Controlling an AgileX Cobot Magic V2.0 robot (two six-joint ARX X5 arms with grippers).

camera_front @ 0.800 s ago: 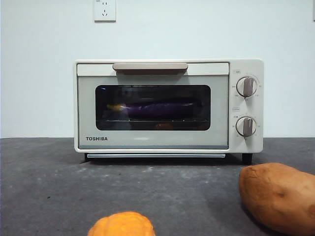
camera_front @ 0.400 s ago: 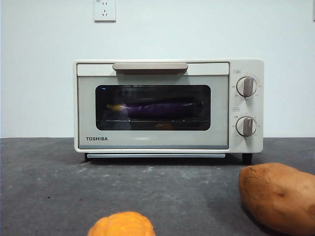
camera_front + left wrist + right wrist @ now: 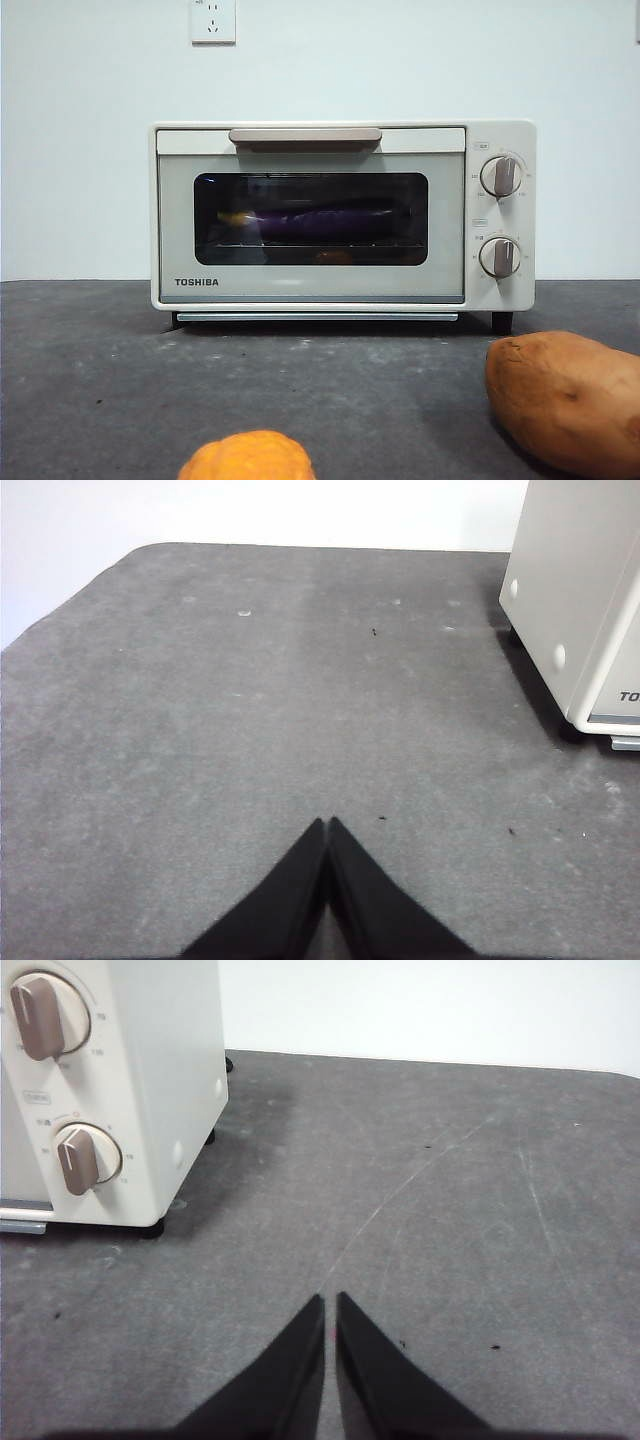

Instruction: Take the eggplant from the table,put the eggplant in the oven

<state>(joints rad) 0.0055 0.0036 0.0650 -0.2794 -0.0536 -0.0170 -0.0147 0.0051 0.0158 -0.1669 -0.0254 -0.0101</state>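
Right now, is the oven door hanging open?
No. In the front view the oven has its door shut flush under the handle, and the eggplant shows lying inside behind the dark glass window.

Your way to the oven [image 3: 310, 215] runs over bare table [image 3: 330, 390]; its door is shut, sweet potato [image 3: 562, 398] and orange corn cob [image 3: 247, 456] flank it

sweet potato [image 3: 565, 400], corn cob [image 3: 247, 456], wall socket [image 3: 213, 20]
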